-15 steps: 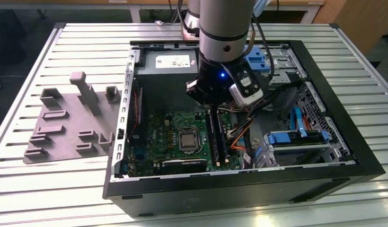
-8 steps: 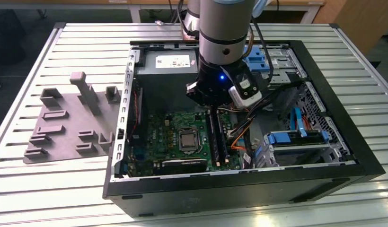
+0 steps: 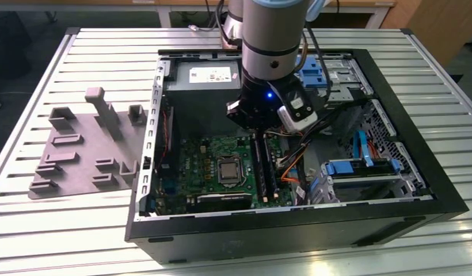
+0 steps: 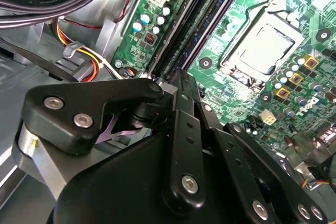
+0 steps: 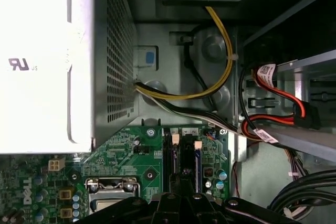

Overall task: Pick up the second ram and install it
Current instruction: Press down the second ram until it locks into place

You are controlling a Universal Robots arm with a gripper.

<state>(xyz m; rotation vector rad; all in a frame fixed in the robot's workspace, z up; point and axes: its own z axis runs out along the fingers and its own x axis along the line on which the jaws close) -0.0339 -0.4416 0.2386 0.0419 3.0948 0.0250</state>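
I am holding the gripper (image 3: pixel 255 132) inside the open computer case (image 3: pixel 297 233), directly over the memory slots (image 3: pixel 263 169) of the green motherboard (image 3: pixel 209 158), beside the processor socket (image 3: pixel 229 171). In the second wrist view the gripper (image 4: pixel 178 77) is pointing its tip down onto one end of the slots (image 4: pixel 184 30). It is fully shut, but I cannot tell whether it has anything in its hold.

I am reading the long dark strip standing along the slots, just under the gripper, as the second ram (image 3: pixel 259 164), though I cannot separate it cleanly from the slots themselves. In the first wrist view the slots (image 5: pixel 181 153) are running straight out from the gripper (image 5: pixel 178 203).

My judgement is that the pick-up is done and the stick is at the slots. Whether it is fully seated and latched, I am not seeing.
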